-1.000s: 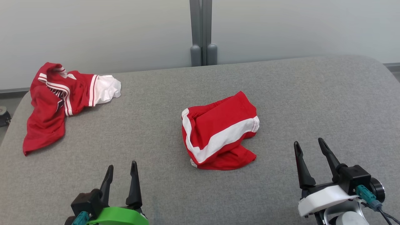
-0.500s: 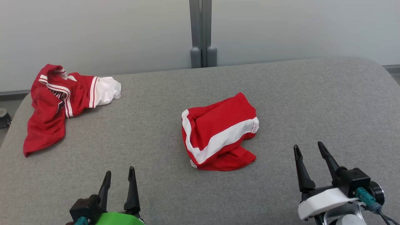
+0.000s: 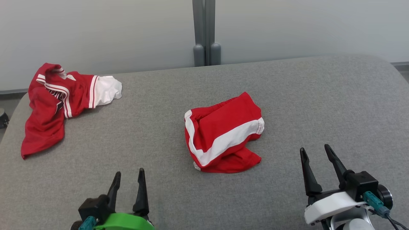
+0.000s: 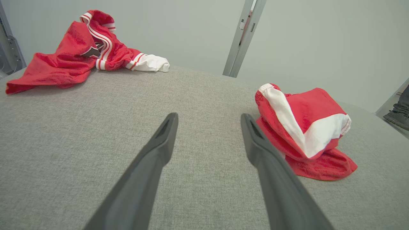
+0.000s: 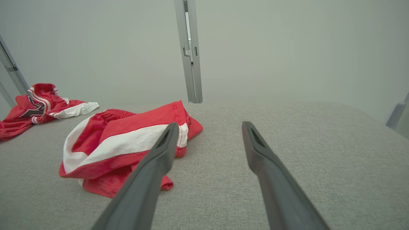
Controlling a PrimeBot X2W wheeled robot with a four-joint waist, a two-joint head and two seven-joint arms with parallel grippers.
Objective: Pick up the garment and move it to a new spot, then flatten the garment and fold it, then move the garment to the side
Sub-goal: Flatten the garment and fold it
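Left hand (image 3: pixel 129 171) at 7 o'clock, right hand (image 3: pixel 314 147) at 5, both wide, empty, flanking shorts (image 3: pixel 223 134) at surface (image 3: pixel 319 95) centre; likely staged for pickup.

Legible text: none.
Shorts (image 3: pixel 223 134): nothing to read.
Jersey (image 3: pixel 48 105): dark mark among the folds, possibly a logo or lettering, too crumpled to read.
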